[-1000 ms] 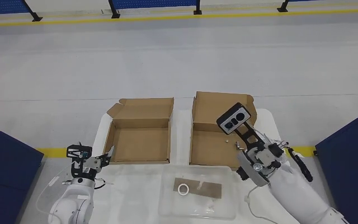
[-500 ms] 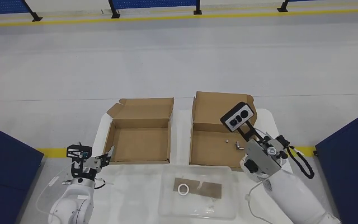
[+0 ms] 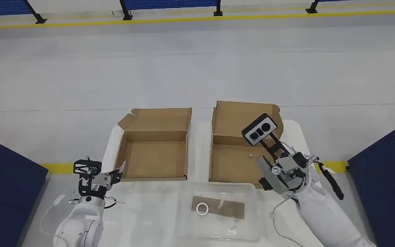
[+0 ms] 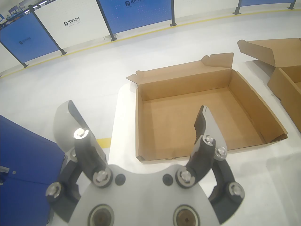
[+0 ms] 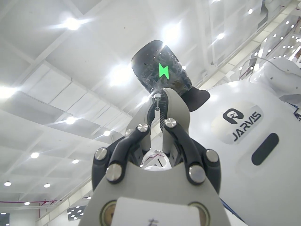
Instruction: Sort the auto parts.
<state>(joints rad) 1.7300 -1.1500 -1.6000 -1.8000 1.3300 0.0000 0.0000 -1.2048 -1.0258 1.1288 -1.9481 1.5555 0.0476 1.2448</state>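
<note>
Two open cardboard boxes stand side by side on the white table: the left box point(image 3: 154, 159) point(image 4: 188, 116) is bare inside, and the right box point(image 3: 231, 163) holds a tiny metal part point(image 3: 249, 155). In front of them a clear plastic tray point(image 3: 185, 230) holds a brown card, a white ring point(image 3: 202, 209) and a small pale part point(image 3: 220, 202). My left gripper point(image 4: 136, 109) point(image 3: 118, 175) stands open near the left box's front left corner. My right gripper point(image 5: 157, 98) points up, shut on a small metal screw point(image 5: 156, 103). The right arm point(image 3: 285, 178) hangs by the right box's front right corner.
The right box's raised flap point(image 4: 270, 52) shows beside the left box. Blue panels flank the table on the left point(image 3: 15, 179) and right point(image 3: 376, 167). Bare table point(image 3: 145, 200) lies between the left box and the tray.
The right arm's wrist swung a little to the right and then back left by the right box's corner. The left arm has stayed still.
</note>
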